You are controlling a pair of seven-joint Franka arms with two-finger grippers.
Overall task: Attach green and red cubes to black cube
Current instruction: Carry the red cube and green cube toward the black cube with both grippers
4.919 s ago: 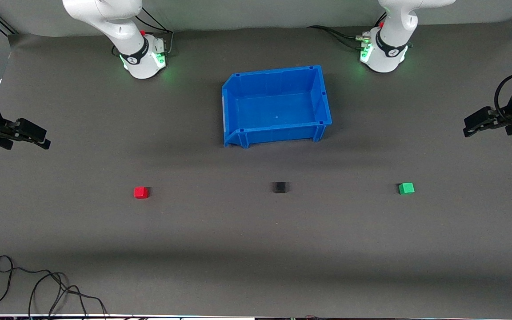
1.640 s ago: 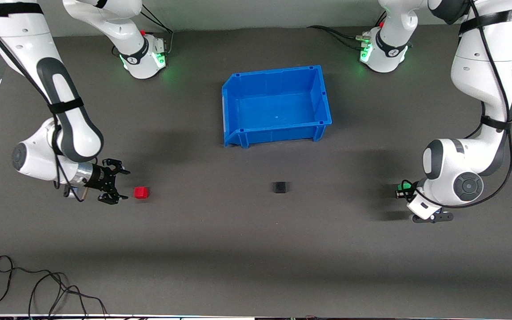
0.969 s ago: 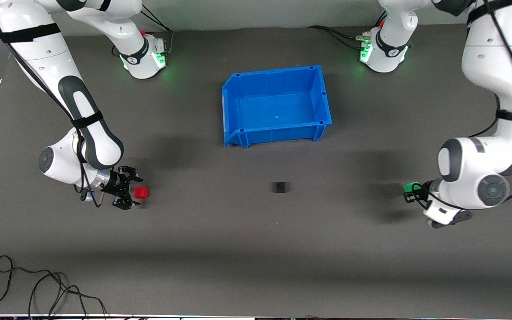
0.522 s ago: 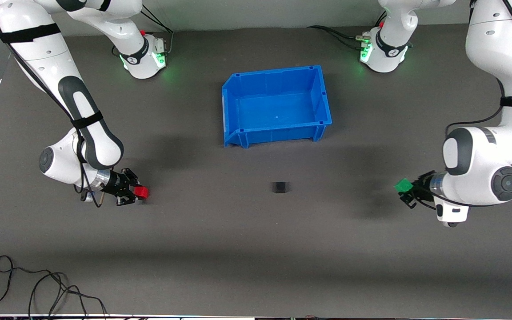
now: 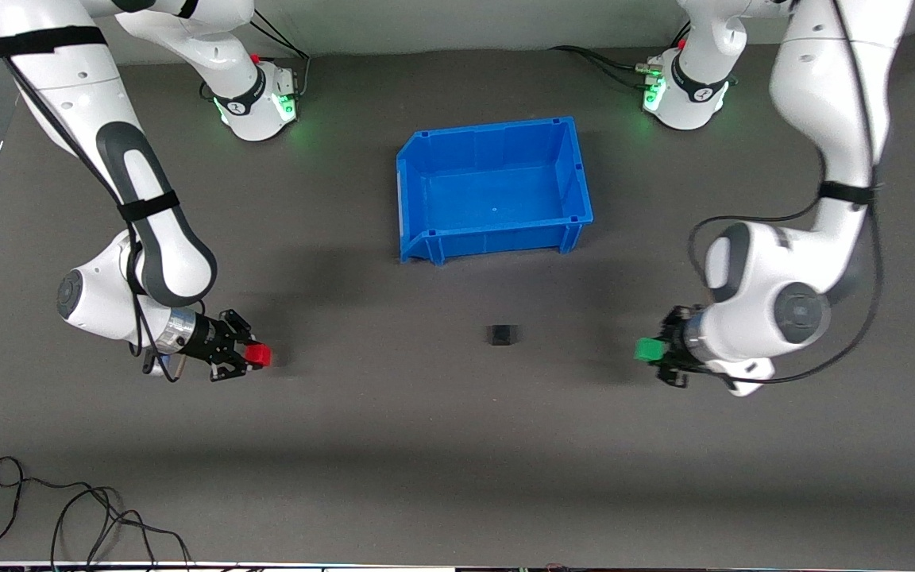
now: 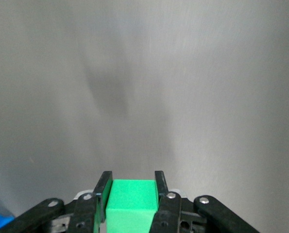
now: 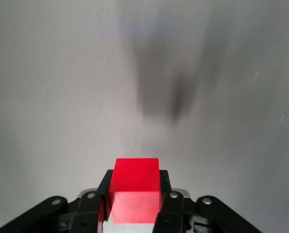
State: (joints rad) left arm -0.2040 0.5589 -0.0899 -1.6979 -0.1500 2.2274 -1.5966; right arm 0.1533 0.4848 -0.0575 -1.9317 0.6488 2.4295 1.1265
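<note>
The black cube sits on the dark table mat between the two grippers, nearer the front camera than the blue bin. My left gripper is shut on the green cube and holds it well above the mat toward the left arm's end; the cube fills the gap between the fingers in the left wrist view. My right gripper is shut on the red cube toward the right arm's end; the red cube sticks out past the fingers in the right wrist view. Both cubes point toward the black cube.
An empty blue bin stands mid-table, nearer the robot bases than the black cube. Loose black cables lie at the table's front corner on the right arm's end.
Both grippers closed on their cubes. The left gripper has carried the green cube a good way toward the black cube. The right gripper has shifted the red cube slightly toward it.
</note>
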